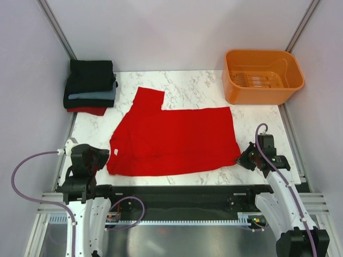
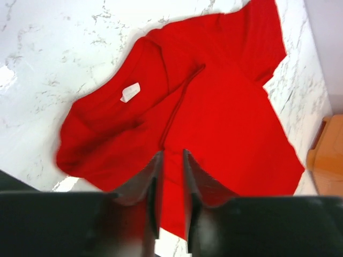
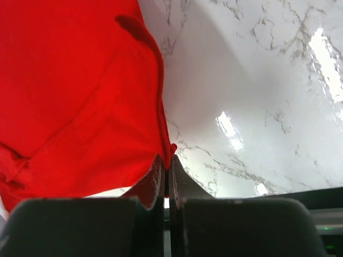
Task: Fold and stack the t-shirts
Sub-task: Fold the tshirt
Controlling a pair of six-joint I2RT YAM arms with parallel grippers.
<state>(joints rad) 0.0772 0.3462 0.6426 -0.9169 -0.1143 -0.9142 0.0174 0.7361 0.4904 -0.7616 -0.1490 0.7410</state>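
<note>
The bright red t-shirt (image 1: 177,139) lies spread on the marble table, one sleeve pointing to the back and the white neck label (image 1: 116,152) at its left end. My right gripper (image 1: 244,159) is shut on the shirt's near right hem corner (image 3: 161,134); a bit of red cloth sticks out past the tips of the right gripper (image 3: 166,159). My left gripper (image 1: 104,157) hovers at the shirt's left edge by the collar. In the left wrist view the left gripper (image 2: 171,155) has its jaws a narrow gap apart, with the shirt (image 2: 225,107) seen through it. Folded black, slate-blue and red tees (image 1: 90,85) are stacked at the back left.
An orange plastic basket (image 1: 262,77) stands at the back right; its corner shows in the left wrist view (image 2: 327,155). Pale walls close in the table on both sides and at the back. A black rail (image 1: 177,190) runs along the near edge.
</note>
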